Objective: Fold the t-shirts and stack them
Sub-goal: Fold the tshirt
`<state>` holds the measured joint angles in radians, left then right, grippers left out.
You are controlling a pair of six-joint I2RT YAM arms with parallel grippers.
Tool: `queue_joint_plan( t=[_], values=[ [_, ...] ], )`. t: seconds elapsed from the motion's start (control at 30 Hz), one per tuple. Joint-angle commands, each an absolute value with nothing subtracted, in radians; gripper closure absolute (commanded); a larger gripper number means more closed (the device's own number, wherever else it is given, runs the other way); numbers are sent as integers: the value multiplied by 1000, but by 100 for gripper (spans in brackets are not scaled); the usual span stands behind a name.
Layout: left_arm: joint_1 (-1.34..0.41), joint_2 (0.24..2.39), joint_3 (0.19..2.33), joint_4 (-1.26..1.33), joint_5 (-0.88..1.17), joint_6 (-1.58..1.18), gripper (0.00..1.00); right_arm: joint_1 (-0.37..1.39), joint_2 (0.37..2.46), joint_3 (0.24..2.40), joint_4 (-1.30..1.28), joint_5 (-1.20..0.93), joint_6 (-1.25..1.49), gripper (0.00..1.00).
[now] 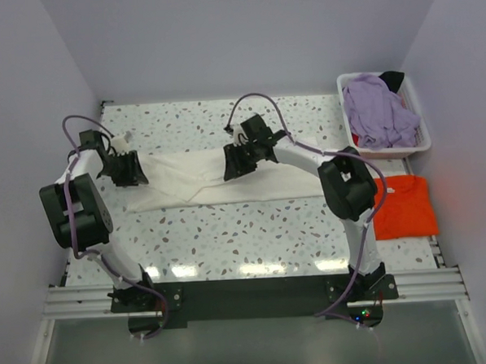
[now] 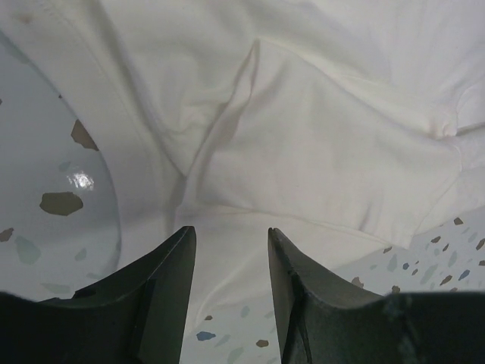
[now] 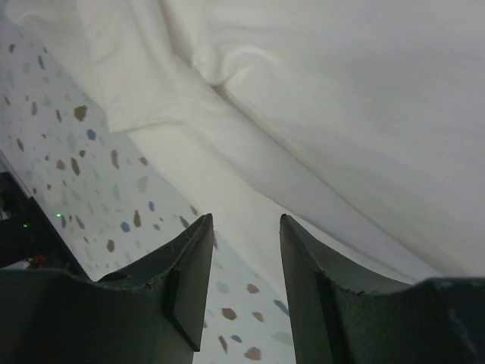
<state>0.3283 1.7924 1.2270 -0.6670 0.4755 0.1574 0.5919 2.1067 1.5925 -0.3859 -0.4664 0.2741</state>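
Observation:
The cream-white t-shirt point(image 1: 196, 184) lies folded into a long strip across the middle of the speckled table. My left gripper point(image 1: 131, 175) hovers over its left end, open and empty; the cloth point(image 2: 303, 152) fills its wrist view beyond the fingertips. My right gripper point(image 1: 234, 168) is over the strip's middle, open and empty, with the shirt's edge point(image 3: 318, 114) just ahead of it. The orange-red t-shirt point(image 1: 403, 206) lies folded at the right edge. The lavender t-shirt point(image 1: 378, 114) is bunched in the basket.
The white plastic basket point(image 1: 419, 147) stands at the back right, with a dark item point(image 1: 392, 79) at its far corner. Walls close in the left, back and right. The arms' base rail point(image 1: 249, 292) runs along the near edge.

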Motion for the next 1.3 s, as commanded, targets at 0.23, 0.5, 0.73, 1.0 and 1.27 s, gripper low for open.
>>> queue_joint_plan(
  t=[0.23,0.5,0.73,1.0,1.27],
  values=[
    [322,1851,1302,-608,486,190,53,765,2197,1651,-127,-448,682,54],
    [322,1924,1348,-598,495,195,54,857,2252,1695,-97,-362,807,54],
    [321,1922,1347,-592,499,199,54,873,2310,1713,-112,-307,900,53],
    [321,1893,1318,-597,486,222,54,873,2364,1744,-91,-327,982,56],
    [319,1879,1316,-612,488,222,54,844,2381,1663,-3,-428,1179,59]
  ],
)
